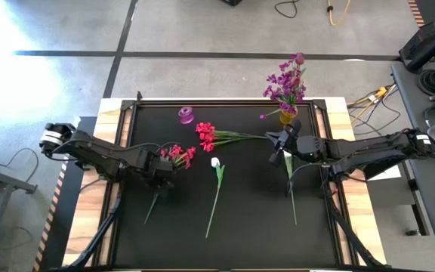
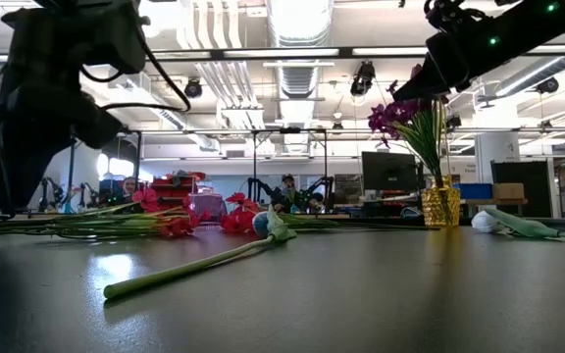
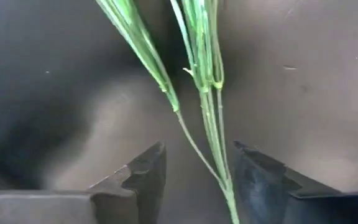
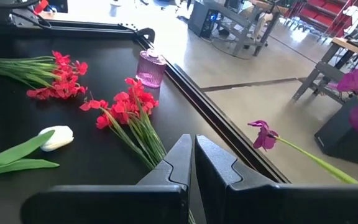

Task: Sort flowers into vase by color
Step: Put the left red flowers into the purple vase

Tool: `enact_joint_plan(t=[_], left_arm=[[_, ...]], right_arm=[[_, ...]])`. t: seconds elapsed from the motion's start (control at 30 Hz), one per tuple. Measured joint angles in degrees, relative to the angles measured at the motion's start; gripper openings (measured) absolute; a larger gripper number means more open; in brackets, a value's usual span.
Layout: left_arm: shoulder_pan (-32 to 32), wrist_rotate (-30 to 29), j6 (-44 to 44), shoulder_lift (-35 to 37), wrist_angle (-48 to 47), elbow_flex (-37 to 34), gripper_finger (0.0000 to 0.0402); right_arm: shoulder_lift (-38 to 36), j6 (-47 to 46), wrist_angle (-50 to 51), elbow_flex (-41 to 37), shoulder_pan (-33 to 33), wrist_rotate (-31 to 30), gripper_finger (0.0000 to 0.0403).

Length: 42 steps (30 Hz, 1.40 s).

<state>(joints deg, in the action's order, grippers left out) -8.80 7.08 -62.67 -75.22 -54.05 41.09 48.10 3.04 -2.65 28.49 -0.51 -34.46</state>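
Item: flower-sorting table, one moment. Left gripper (image 1: 159,168), left of centre in the high view, hangs low over a red spray (image 1: 178,155); its fingers (image 3: 143,176) stand apart with the thin green stems (image 3: 205,118) running between them, nothing clamped. Right gripper (image 1: 282,143), right of centre, has its jaws pressed together and empty, near the yellow vase (image 1: 287,115) at the upper right, which holds the purple blooms (image 1: 285,81). A small pink vase (image 1: 186,115) stands at upper centre, empty. A second red spray (image 1: 208,136) lies at centre, stems trailing right; a white tulip (image 1: 215,162) lies just below it; another green stem (image 1: 291,189) lies at lower right. Risk, as judged: the stems fork between the open fingers, so a closing pinch may catch only one strand and leave the spray dangling, or slide off the slick stalks; a tilted lift could tip the light pink vase on insertion. Obscured: the left arm covers part of its spray from above; whether the fingers touch the table cannot be told; the bloom on the lower-right stem is hidden under the right arm.
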Motion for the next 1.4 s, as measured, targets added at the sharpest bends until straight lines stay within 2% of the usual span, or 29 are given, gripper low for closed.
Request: enact_joint_plan(t=[0.3, 0.4, 0.5, 0.8, 1.1, 1.3, 1.4], left_arm=[[0.1, 1.0, -2.3, -1.9, 3.8, -1.7, 0.0274], [0.2, 1.0, -2.3, -3.1, 6.0, -2.8, 0.0284], [0.4, -0.5, -2.2, -3.6, 11.8, -4.2, 0.0278], [1.7, -2.2, -2.6, -3.9, 12.4, -5.7, 0.0200], [2.6, -7.0, -2.7, -3.9, 11.7, -5.9, 0.0116], [2.9, -7.9, -1.6, -3.3, 10.9, -6.0, 0.0045], [3.0, -12.0, 0.7, -2.5, 7.6, -3.4, 0.0010]], right_arm=[[0.0, -0.4, 0.2, -0.6, 0.0, 0.0, 0.0013], [0.0, -0.7, 0.4, -0.7, 0.0, 0.0, 0.0013], [0.0, -0.7, 0.4, -0.7, 0.0, 0.0, 0.0013], [0.0, -0.9, 0.5, -0.8, 0.0, 0.0, 0.0013], [0.0, -1.1, 0.4, -0.9, 0.0, 0.2, 0.0013], [0.1, -1.5, 0.4, -1.1, 0.0, 0.2, 0.0013], [0.1, -1.5, 0.4, -1.1, 0.0, 0.2, 0.0013]])
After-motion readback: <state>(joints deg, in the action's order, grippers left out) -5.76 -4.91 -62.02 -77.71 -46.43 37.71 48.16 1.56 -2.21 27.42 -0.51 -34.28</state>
